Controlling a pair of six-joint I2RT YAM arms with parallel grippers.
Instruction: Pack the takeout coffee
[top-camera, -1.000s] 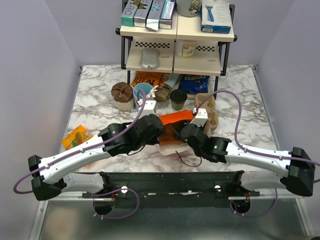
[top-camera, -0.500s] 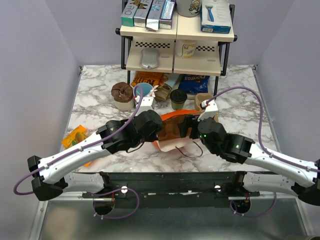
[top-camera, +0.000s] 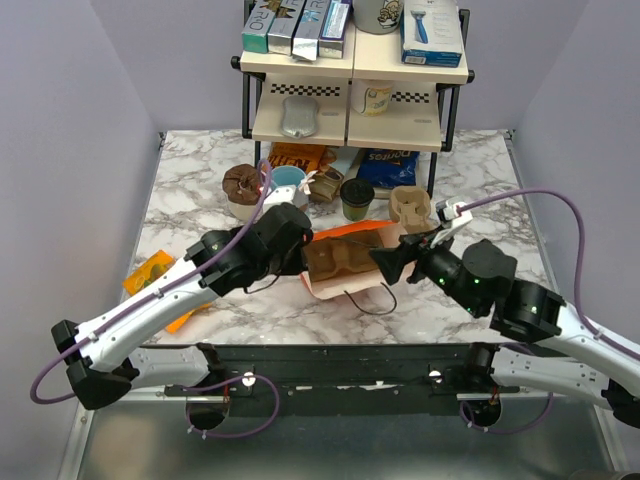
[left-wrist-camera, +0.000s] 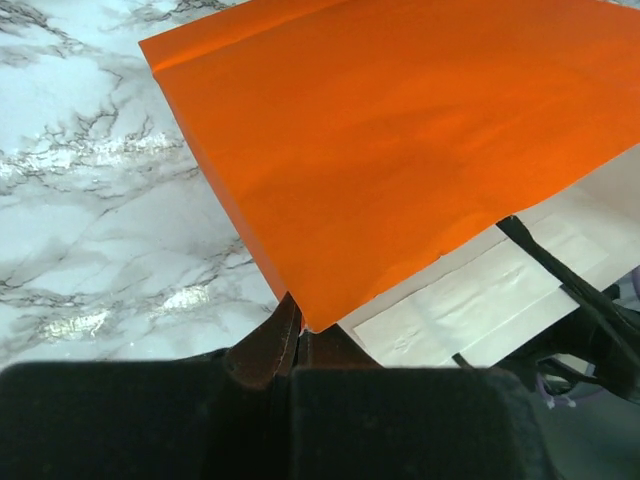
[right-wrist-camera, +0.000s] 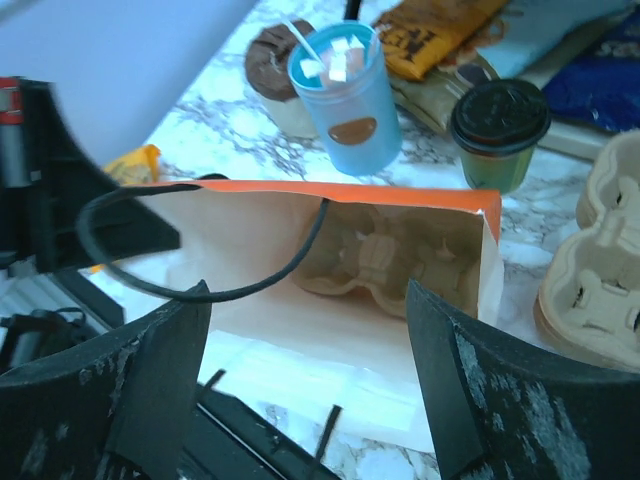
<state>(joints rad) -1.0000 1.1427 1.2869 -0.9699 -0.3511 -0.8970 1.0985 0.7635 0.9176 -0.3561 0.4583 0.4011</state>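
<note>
Left claw (left-wrist-camera: 290, 340) clamps tight on the edge of an orange paper bag (left-wrist-camera: 400, 150) held at a tilt; right claw (right-wrist-camera: 305, 350) gapes wide at the bag's mouth, holding nothing. Beyond that claw, past the bag and its 1 pulp carrier (right-wrist-camera: 385, 255), the takeout coffee (right-wrist-camera: 497, 130) stands upright

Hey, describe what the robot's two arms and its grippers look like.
The left arm and right arm both have smooth white links joined by bulky, rounded black joints. A thin purple cable runs loosely along each arm. The left gripper and right gripper are black. The right gripper's fingers are broad and flecked with whitish scuffs.
</note>
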